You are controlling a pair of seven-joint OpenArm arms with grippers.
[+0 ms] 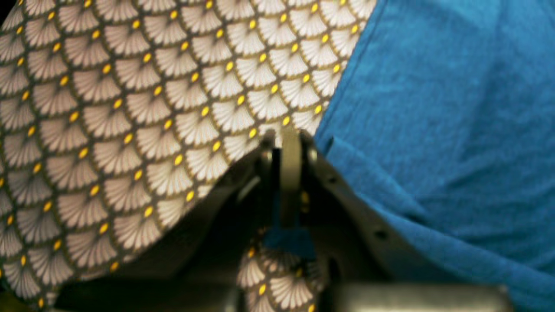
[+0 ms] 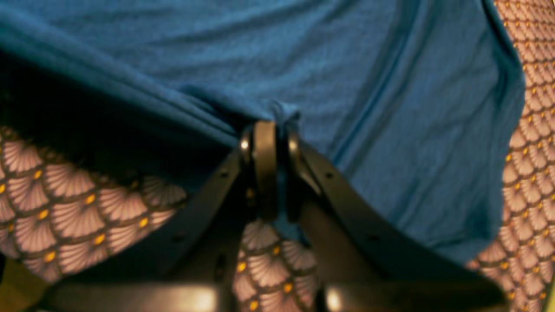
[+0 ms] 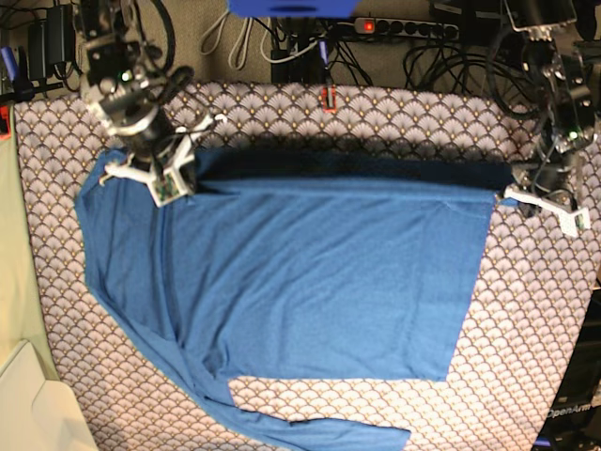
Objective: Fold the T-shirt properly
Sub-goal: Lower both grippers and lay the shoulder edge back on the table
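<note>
The blue T-shirt (image 3: 310, 272) lies spread on the scallop-patterned tablecloth (image 3: 535, 319), one long sleeve (image 3: 310, 427) trailing along the near edge. Its far edge is stretched between both grippers and lifted a little, with a dark shadow under it. My right gripper (image 3: 177, 178) is shut on the far edge, well in from the far-left corner; the right wrist view shows the gripper (image 2: 271, 125) pinching bunched blue fabric (image 2: 347, 86). My left gripper (image 3: 515, 180) is shut on the far-right corner; in the left wrist view the gripper (image 1: 288, 141) has blue cloth between its jaws, with the shirt (image 1: 442, 108) to its right.
A power strip (image 3: 404, 28) and cables lie behind the table's far edge. A pale surface (image 3: 28, 404) sits off the near-left corner. Bare tablecloth shows right of the shirt and in the left wrist view (image 1: 130, 108).
</note>
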